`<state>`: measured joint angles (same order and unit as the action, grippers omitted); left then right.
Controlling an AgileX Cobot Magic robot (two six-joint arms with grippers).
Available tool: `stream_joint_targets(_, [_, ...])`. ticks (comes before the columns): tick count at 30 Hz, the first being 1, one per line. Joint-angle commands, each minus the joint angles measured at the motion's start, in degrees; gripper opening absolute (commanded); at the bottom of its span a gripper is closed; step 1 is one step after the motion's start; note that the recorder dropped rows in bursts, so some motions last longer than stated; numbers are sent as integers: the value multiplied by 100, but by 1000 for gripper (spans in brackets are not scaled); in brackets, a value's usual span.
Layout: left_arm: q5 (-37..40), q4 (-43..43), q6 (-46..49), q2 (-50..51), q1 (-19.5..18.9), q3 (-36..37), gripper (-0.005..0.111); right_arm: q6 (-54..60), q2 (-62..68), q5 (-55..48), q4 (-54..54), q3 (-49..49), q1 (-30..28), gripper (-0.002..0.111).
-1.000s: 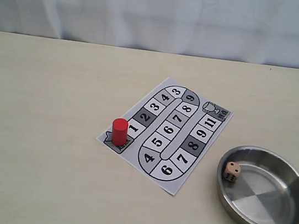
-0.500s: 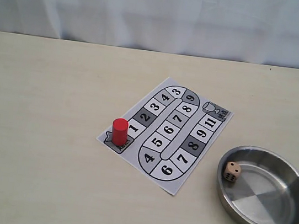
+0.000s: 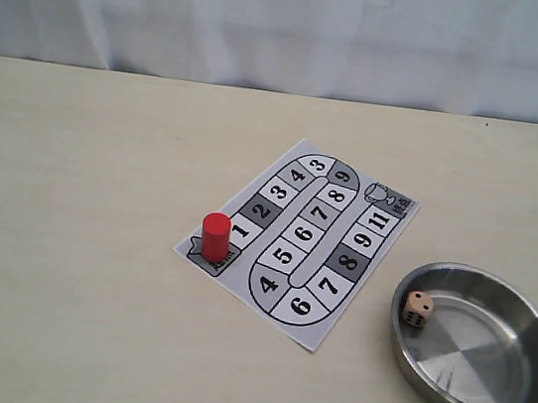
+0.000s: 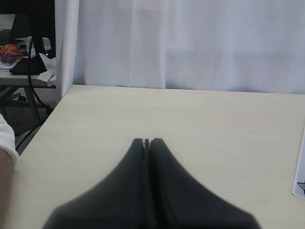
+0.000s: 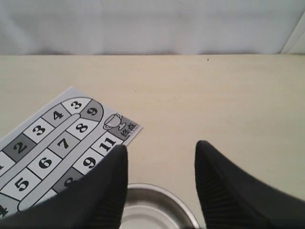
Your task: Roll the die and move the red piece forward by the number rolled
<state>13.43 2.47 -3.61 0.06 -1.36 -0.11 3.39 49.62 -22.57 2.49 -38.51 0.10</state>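
The red piece (image 3: pixel 215 236) stands upright on the start square at the near left corner of the paper game board (image 3: pixel 299 234). The pale die (image 3: pixel 418 308) rests inside the steel bowl (image 3: pixel 512 396), against its left wall. Neither arm shows in the exterior view. In the left wrist view my left gripper (image 4: pixel 147 141) is shut on nothing above bare table, with a corner of the board (image 4: pixel 300 176) at the frame's edge. In the right wrist view my right gripper (image 5: pixel 162 149) is open above the bowl's far rim (image 5: pixel 159 190), next to the board (image 5: pixel 57 138). The die is hidden there.
The pale wooden table (image 3: pixel 64 233) ends at a white curtain (image 3: pixel 294 25) along the back. In the left wrist view the table's side edge (image 4: pixel 45 119) shows, with clutter and a desk beyond it.
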Motion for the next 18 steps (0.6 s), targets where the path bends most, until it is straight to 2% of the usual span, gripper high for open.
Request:
stream_joint_targets(1, [-23, -8, -8, -6, 1, 11, 0, 40, 594, -122, 53, -230, 4, 47])
stream_joint_targets(10, [-10, -8, -8, -6, 1, 11, 0, 196, 1585, -1007, 53, -947, 4, 47])
stream_joint_targets(18, [-10, -8, -8, -6, 1, 11, 0, 1731, 2214, -1171, 998, -1029, 4, 47])
